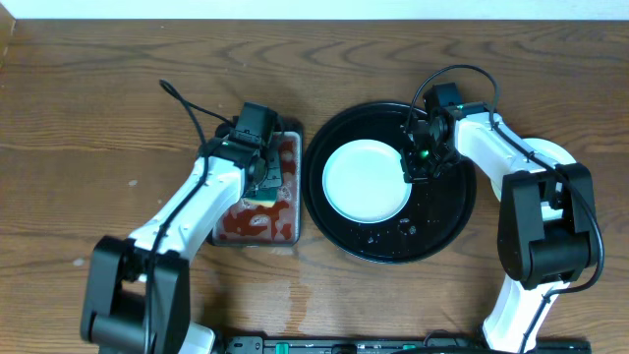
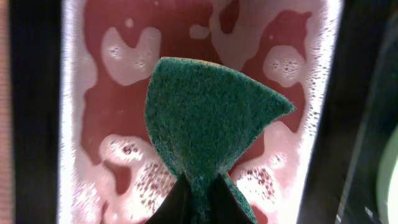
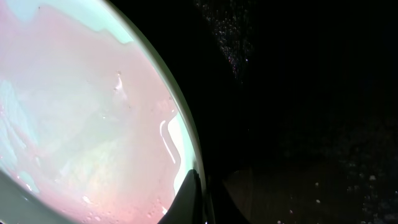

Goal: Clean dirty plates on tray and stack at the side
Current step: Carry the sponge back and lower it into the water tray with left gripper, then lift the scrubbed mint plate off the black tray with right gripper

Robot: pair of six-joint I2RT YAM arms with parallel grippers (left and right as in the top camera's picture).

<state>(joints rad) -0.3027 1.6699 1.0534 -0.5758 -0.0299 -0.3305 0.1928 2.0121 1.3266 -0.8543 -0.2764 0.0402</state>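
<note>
Soaking the green scouring sponge [image 2: 211, 118] pinched in the left hand [image 2: 199, 190] seems wise, the right hand [image 1: 418, 162] pinching the pale round plastic plate [image 1: 364, 182] steady by its rim.

You've got a pale plate [image 1: 366, 181] with pink film, glossy black tray [image 1: 447, 211], green sponge [image 2: 208, 118], red liquid [image 2: 106, 118] with white foam patches, brown wood-grain worktop [image 1: 98, 98].
</note>
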